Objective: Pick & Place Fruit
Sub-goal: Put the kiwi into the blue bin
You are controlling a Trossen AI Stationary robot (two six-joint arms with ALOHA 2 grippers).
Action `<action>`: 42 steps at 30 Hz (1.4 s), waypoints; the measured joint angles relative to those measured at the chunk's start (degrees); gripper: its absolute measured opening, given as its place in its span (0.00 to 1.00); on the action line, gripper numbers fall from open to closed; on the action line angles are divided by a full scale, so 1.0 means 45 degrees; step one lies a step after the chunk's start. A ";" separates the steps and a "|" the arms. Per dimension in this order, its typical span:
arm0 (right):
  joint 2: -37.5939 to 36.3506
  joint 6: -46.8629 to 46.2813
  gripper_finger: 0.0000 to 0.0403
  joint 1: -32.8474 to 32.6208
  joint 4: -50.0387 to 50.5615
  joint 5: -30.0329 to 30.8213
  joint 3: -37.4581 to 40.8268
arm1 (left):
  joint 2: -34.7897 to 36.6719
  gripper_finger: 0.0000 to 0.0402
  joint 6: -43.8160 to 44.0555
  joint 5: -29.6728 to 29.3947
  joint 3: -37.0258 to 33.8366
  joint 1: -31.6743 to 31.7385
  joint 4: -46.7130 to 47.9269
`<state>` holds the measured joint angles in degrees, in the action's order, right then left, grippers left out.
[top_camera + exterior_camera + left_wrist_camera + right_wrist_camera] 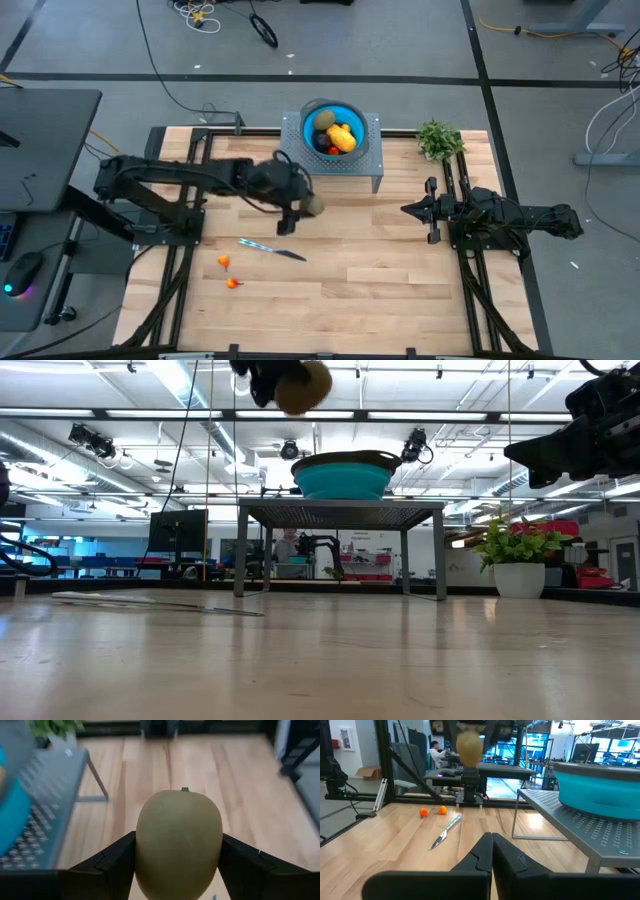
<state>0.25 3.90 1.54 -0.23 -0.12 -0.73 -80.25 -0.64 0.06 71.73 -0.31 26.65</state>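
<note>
Brown-green kiwi (179,845) sits clamped inside the left pincer (177,865).

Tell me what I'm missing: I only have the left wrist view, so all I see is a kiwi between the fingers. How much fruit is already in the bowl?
Observer: The blue bowl on the grey stand holds a kiwi, a yellow-orange fruit and something small and red.
Operator: Anything left on the table?
Observer: Two tiny orange fruits, beside the knife.
Operator: Is my kiwi lifted clear?
Observer: Yes. In the low view the left gripper carries the kiwi above the bowl's rim.
Operator: And the right arm?
Observer: The right gripper waits shut, empty, right of the stand.
</note>
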 joint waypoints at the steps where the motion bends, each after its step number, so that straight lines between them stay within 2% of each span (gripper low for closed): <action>1: 0.0000 0.0000 0.02 0.0000 0.0001 0.0005 0.0000 | 0.0223 0.62 0.0010 0.0195 0.0084 0.0160 -0.0023; 4: 0.0000 0.0000 0.02 -0.0002 -0.0008 0.0002 0.0003 | 0.0899 0.62 0.0001 0.0602 0.0258 0.0692 -0.0020; 12: 0.0000 0.0000 0.02 0.0000 -0.0003 0.0002 0.0000 | 0.2539 0.62 -0.0341 0.0557 0.0304 0.1853 0.0127; 17: 0.0000 0.0000 0.02 0.0000 -0.0005 0.0005 0.0000 | 0.3004 0.62 -0.0401 0.0235 0.0300 0.2182 0.0118; 28: 0.0000 0.0000 0.02 0.0000 -0.0001 0.0000 0.0000 | 0.2803 0.62 -0.0338 -0.0394 0.0297 0.2700 0.0094; 42: 0.0000 0.0000 0.02 -0.0001 -0.0025 0.0005 0.0000 | 0.1892 0.62 -0.0185 -0.0448 0.0284 0.4314 -0.0996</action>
<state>0.25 3.90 1.54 -0.34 -0.10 -0.73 -71.73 -1.48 -1.96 73.01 19.10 22.17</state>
